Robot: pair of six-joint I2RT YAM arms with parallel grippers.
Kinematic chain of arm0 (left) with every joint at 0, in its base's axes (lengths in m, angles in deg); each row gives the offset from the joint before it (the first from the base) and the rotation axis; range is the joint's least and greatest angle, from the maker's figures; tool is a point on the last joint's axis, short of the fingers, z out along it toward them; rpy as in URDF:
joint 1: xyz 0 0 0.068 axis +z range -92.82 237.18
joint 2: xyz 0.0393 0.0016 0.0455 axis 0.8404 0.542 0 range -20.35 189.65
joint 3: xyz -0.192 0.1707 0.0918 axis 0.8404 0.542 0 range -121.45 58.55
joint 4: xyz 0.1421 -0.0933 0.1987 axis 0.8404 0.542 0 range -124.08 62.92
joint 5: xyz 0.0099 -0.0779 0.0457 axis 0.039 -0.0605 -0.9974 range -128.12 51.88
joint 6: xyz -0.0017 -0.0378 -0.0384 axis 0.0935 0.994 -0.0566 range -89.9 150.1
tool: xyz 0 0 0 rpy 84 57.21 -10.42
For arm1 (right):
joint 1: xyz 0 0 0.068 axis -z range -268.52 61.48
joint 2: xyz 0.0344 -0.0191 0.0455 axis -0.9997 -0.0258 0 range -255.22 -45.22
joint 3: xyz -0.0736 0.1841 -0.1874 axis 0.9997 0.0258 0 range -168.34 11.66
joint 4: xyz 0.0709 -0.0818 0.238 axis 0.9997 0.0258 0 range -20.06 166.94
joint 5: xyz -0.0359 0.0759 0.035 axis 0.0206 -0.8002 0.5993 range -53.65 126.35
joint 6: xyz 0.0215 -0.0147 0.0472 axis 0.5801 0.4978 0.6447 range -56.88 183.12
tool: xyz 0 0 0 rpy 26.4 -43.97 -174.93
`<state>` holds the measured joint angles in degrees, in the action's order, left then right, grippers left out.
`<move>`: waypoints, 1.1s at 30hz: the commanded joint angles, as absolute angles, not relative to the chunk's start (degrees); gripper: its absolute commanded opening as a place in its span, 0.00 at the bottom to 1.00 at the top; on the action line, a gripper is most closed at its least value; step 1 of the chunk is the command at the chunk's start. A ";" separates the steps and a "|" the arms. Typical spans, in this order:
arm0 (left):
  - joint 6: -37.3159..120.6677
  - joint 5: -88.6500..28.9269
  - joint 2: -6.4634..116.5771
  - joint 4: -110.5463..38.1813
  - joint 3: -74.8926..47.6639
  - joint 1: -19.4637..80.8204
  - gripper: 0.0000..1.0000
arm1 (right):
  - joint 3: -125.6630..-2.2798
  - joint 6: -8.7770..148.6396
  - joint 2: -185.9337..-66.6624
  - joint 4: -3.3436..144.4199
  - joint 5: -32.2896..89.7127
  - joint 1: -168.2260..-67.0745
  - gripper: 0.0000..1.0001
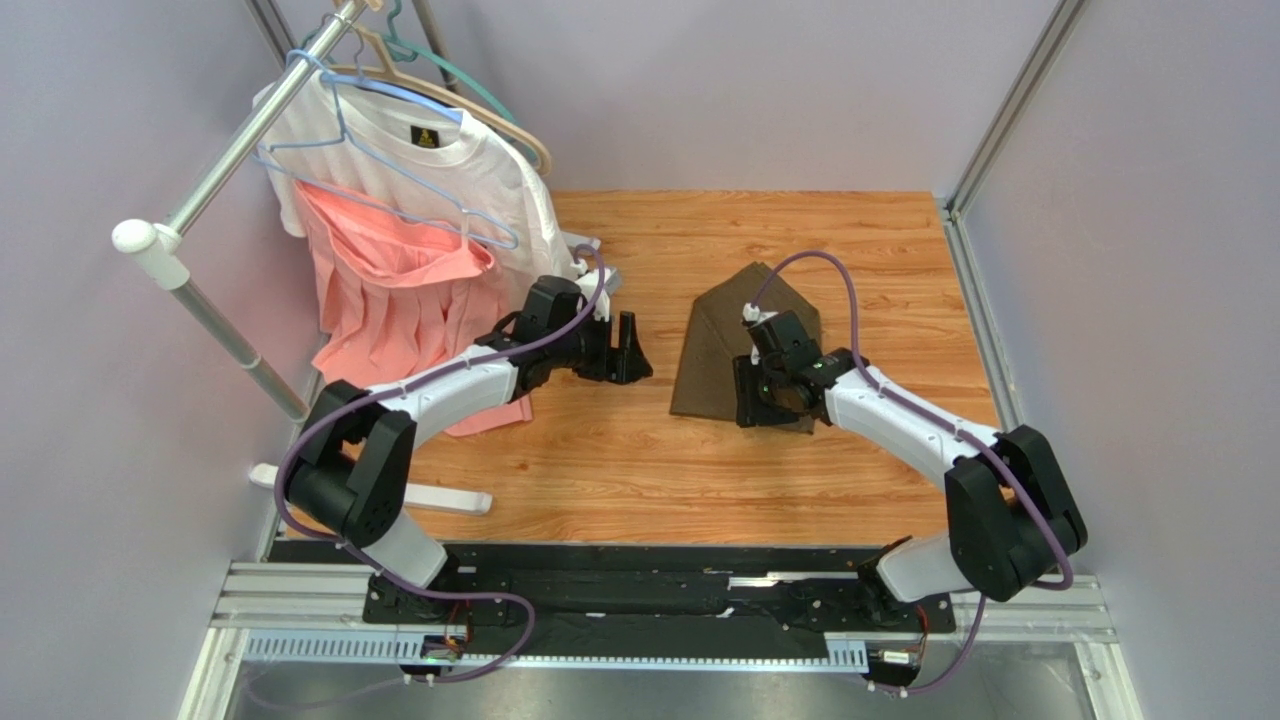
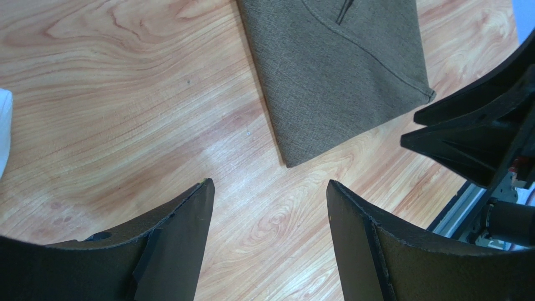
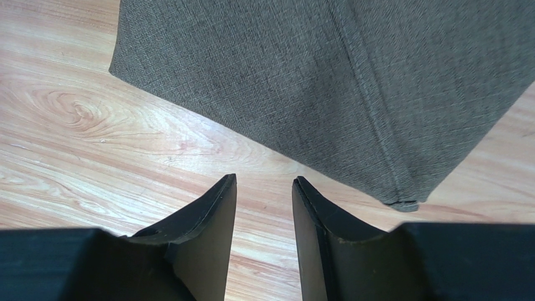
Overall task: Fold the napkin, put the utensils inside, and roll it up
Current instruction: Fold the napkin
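Far left over desk: hanging white T-shirt, pink garment. Centre-right: folded napkin, flat. Left end effector beside it, wide, empty; right end effector above near edge, narrowly parted, empty.

No text, number or brand can be read in any view. The one marking is a small black neck label inside the collar of the white T-shirt on the rack. It carries a yellowish mark, too small to make out as letters or a logo.
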<state>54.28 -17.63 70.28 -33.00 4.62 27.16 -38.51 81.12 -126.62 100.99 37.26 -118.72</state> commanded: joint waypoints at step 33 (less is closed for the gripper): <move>52.69 -16.77 67.72 -32.50 3.18 28.26 0.75 | -36.15 83.60 -132.32 95.17 39.62 -114.19 0.43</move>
<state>53.76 -17.50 69.84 -31.93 4.62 27.94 -34.99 86.65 -132.28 98.39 39.60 -114.63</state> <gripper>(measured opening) 0.752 0.428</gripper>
